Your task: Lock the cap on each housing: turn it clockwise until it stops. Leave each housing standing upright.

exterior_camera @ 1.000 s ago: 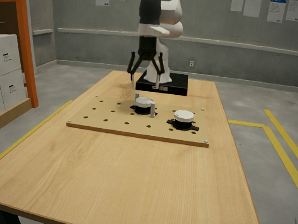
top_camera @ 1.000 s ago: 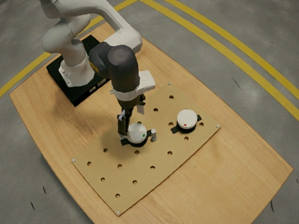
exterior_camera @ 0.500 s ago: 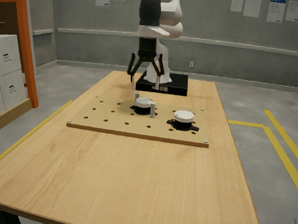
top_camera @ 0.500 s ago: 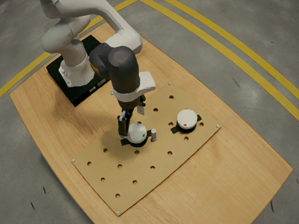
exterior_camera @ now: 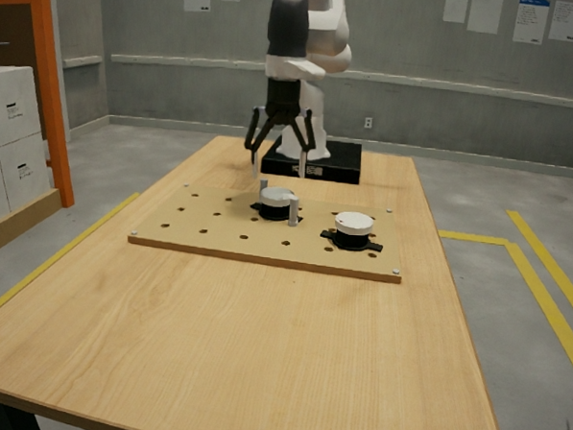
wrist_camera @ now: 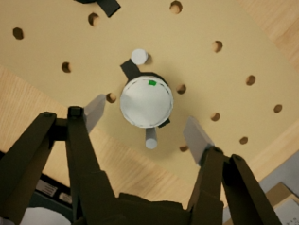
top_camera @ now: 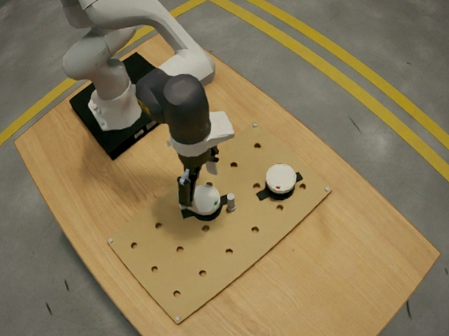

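A white cap with a green mark sits on a black housing, upright between two grey pegs; one peg and the other peg stand on opposite sides. A second white cap with a red mark sits on another upright black housing. My gripper is open and empty, pointing down above the green-marked cap, its fingers on either side in the wrist view.
Both housings stand on a tan board with several holes and small screws at its corners. The board lies on a wooden table. The robot's black base stands at the far end.
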Robot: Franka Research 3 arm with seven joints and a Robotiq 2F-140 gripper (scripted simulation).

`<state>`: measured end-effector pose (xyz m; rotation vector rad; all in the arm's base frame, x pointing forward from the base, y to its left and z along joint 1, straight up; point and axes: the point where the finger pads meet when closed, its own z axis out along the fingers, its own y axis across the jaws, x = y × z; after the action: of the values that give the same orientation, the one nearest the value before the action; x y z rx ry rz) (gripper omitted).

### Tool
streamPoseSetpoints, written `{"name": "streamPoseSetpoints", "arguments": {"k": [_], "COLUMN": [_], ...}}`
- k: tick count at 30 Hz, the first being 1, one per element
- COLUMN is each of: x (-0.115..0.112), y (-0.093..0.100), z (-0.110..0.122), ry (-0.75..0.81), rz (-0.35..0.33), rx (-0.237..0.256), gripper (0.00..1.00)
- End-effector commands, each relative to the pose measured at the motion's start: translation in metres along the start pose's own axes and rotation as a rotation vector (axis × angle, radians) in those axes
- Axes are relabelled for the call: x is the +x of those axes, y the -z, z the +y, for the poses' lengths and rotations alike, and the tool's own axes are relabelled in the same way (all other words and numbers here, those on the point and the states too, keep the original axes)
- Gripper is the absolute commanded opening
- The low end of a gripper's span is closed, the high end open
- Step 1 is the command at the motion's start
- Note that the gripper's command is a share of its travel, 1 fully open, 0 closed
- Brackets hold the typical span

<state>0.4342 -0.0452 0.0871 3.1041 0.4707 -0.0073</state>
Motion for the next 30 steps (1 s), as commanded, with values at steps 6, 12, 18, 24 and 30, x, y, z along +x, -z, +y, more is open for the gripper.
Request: {"name": "streamPoseSetpoints", "arguments": {"k": [6,12,18,24,30], "x": [0.001,0.001,0.001,0.001,0.001], "y": [-0.012,-0.020,-0.027,-0.034,-0.039], "z": [0.000,0.000,0.000,0.000,0.000], "ry": [0.004,0.004,0.003,0.003,0.003], "rz": [0.005,0.005,0.005,0.005,0.005], "rx": [0.002,0.002,0.002,0.002,0.002], "gripper": [0.78,0.78,0.78,0.78,0.78]}}
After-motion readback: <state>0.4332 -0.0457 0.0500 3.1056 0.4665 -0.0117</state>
